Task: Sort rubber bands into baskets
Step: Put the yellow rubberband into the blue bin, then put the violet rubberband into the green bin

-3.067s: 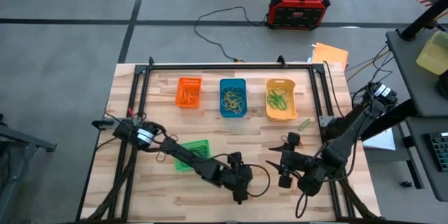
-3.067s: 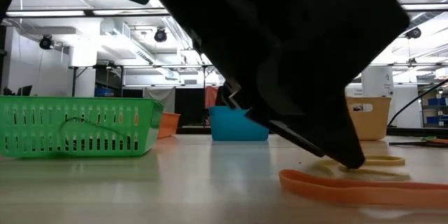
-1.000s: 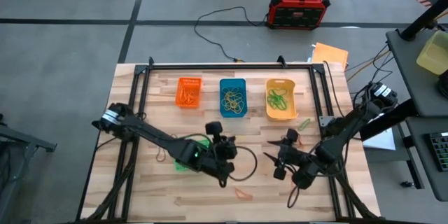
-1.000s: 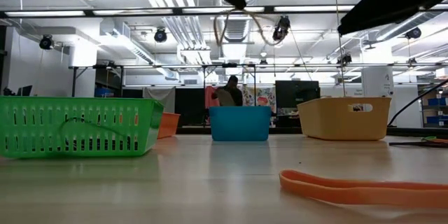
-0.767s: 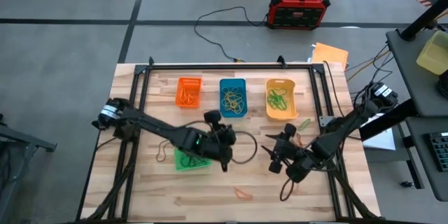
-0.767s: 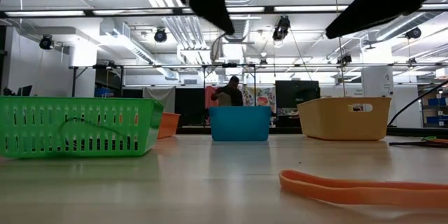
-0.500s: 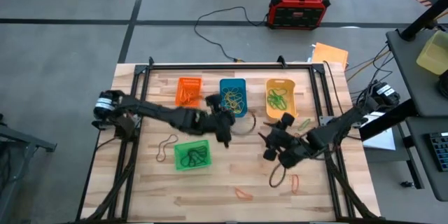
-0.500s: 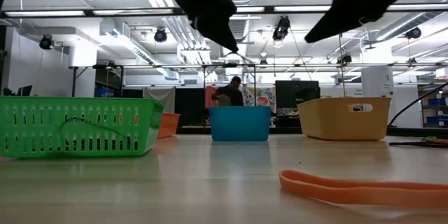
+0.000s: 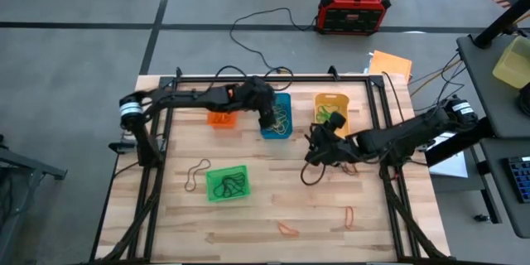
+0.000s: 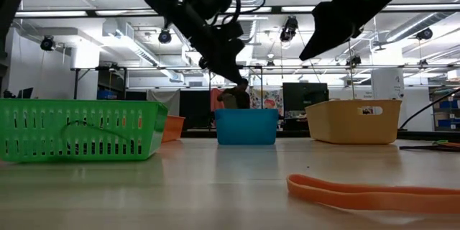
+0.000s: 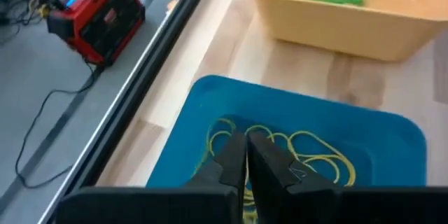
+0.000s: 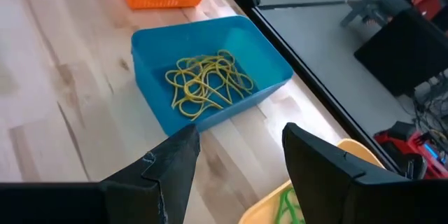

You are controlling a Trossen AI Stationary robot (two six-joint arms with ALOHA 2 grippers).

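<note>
Four baskets stand on the wooden table: orange (image 9: 222,112), blue (image 9: 280,122), yellow-orange (image 9: 331,118) and, nearer, green (image 9: 227,182). Yellow rubber bands (image 11: 308,155) lie in the blue basket (image 11: 364,147). My left gripper (image 11: 246,147) is shut and hangs over this basket (image 10: 244,126); its tip (image 10: 236,77) is well above the rim. My right gripper (image 12: 241,161) is open and empty, above the table (image 9: 315,145) between the blue and yellow-orange baskets. Loose bands lie flat on the table: dark brown (image 9: 197,174), orange (image 9: 286,228), red (image 9: 348,214). My left gripper's fingers (image 11: 231,157) are shut over the blue basket. Whether a rubber band is caught between them I cannot tell: the yellow bands in the basket show right behind the fingertips.
A black frame (image 9: 273,77) runs along the table's far edge and down its sides. A red-and-black box (image 9: 354,8) with cables sits on the floor beyond. Green bands lie in the yellow-orange basket (image 11: 336,14). The near half of the table (image 9: 248,224) holds only the green basket and loose bands.
My left gripper has shut and swung from beside the green basket toward the far edge and now hangs over the blue basket. My right gripper, still open, has moved toward the far edge and somewhat leftward, up to the yellow-orange basket. The green basket now shows uncovered.
</note>
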